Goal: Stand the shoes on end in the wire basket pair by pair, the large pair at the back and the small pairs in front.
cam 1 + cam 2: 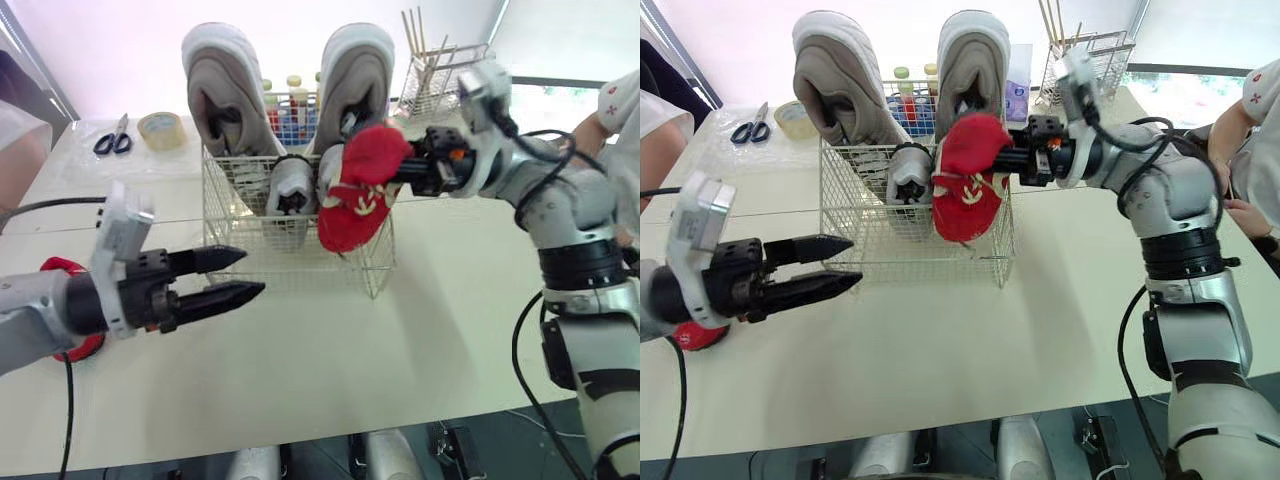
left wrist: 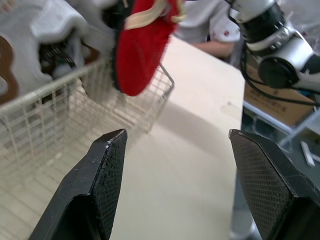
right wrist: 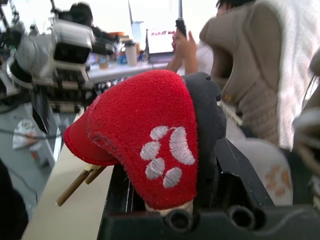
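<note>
- Over wire basket point(image 1: 250, 250) 3 o'clock side, our right tool point(image 1: 400, 172) clamps red shoe point(image 1: 355, 195); left tool point(image 1: 238, 275) apart.
- Risk: we snag the rim, shoe tips out.

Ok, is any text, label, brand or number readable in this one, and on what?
No text can be read here.
On the bottles behind the wire basket: labels too small to read.
On the screen in the background: red lettering, too blurred to read.
On the red slipper: a white paw print, no words.
</note>
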`<state>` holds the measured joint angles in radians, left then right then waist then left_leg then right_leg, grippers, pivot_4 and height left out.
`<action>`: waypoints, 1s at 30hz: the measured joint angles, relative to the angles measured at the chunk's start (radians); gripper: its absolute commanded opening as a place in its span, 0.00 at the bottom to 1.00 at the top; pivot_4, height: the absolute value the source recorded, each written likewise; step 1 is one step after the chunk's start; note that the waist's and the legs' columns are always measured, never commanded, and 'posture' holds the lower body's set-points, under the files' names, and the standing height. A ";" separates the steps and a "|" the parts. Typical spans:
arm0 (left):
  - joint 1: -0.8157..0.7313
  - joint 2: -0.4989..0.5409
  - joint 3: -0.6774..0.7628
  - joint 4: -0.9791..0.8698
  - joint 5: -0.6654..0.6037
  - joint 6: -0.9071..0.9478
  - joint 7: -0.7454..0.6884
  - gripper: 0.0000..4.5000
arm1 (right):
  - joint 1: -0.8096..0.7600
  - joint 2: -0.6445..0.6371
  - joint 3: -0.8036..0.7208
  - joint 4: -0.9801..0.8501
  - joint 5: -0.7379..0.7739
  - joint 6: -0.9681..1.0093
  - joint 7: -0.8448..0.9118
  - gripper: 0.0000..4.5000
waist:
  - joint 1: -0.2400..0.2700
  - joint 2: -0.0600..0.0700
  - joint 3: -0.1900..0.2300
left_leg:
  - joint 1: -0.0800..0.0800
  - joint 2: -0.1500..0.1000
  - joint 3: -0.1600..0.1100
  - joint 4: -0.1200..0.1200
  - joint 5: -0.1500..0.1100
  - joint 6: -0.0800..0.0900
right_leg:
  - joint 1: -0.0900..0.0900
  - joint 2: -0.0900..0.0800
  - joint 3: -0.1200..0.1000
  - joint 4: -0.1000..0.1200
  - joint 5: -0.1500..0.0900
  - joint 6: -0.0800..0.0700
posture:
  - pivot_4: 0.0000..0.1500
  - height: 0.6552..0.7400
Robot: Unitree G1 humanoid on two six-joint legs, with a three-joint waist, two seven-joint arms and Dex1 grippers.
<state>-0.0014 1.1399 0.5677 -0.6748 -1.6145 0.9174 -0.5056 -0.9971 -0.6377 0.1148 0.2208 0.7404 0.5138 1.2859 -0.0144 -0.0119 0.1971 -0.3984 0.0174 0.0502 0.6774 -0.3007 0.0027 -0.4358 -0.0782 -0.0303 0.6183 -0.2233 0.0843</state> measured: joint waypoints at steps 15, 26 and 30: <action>0.021 -0.024 -0.008 0.045 0.006 0.007 0.025 0.74 | 0.164 0.051 -0.024 -0.085 -0.114 -0.004 -0.021 0.15 | 0.002 0.000 0.000 | -0.008 -0.001 -0.001 0.002 0.002 -0.003 | -0.006 -0.001 -0.001 0.001 0.000 0.000 | 1.00 1.00; -0.013 -0.054 -0.046 0.068 0.056 0.007 0.009 0.75 | 0.218 0.058 -0.048 -0.144 -0.135 0.016 -0.042 0.99 | 0.002 0.000 0.000 | -0.007 -0.001 -0.001 0.004 0.002 -0.003 | -0.006 -0.001 -0.001 0.003 0.001 0.001 | 1.00 1.00; -0.013 -0.057 -0.046 0.075 0.058 0.008 0.005 0.75 | 0.224 0.017 -0.084 -0.176 -0.134 0.059 -0.069 0.99 | 0.004 0.000 0.000 | -0.007 -0.001 -0.001 0.004 0.002 -0.003 | -0.006 -0.001 -0.001 0.004 0.001 0.001 | 1.00 1.00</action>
<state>-0.0141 1.0824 0.5221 -0.6001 -1.5564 0.9252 -0.5004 -0.7733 -0.6212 0.0308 0.0449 0.6065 0.5729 1.2170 -0.0100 -0.0119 0.1968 -0.4056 0.0161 0.0488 0.6818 -0.2989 -0.0002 -0.4416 -0.0790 -0.0316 0.6221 -0.2226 0.0848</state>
